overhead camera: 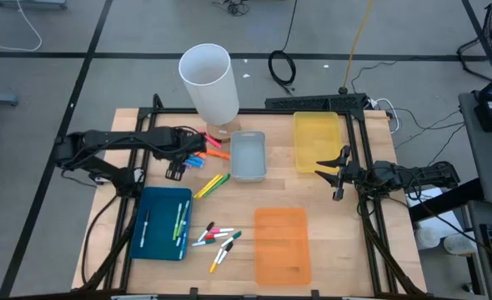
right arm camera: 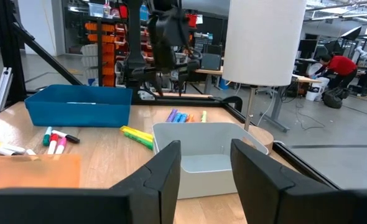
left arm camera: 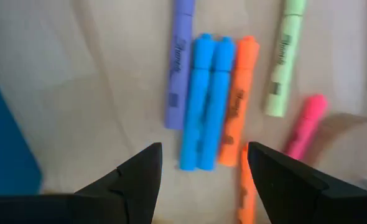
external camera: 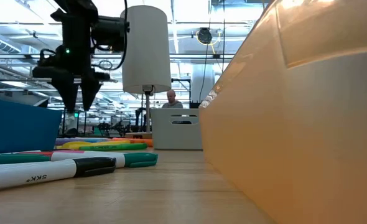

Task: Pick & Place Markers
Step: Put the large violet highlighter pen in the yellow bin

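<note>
Fingers of the left gripper [left arm camera: 199,168] are apart, empty, above two side-by-side blue plastic markers [left arm camera: 205,102] lying flat on the wooden table [overhead camera: 329,242]. Risk: the touching orange marker [left arm camera: 236,102] probably gets pinched too. Right gripper [overhead camera: 336,173] waits spread by the yellow tray [overhead camera: 317,140].

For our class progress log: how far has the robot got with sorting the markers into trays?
Done: a few markers lie in the blue tray. In hand: nothing; the open left gripper hovers over the blue markers. Left: that cluster, the yellow and green pair and the white markers on the table. The right gripper waits open beside the yellow tray.
</note>
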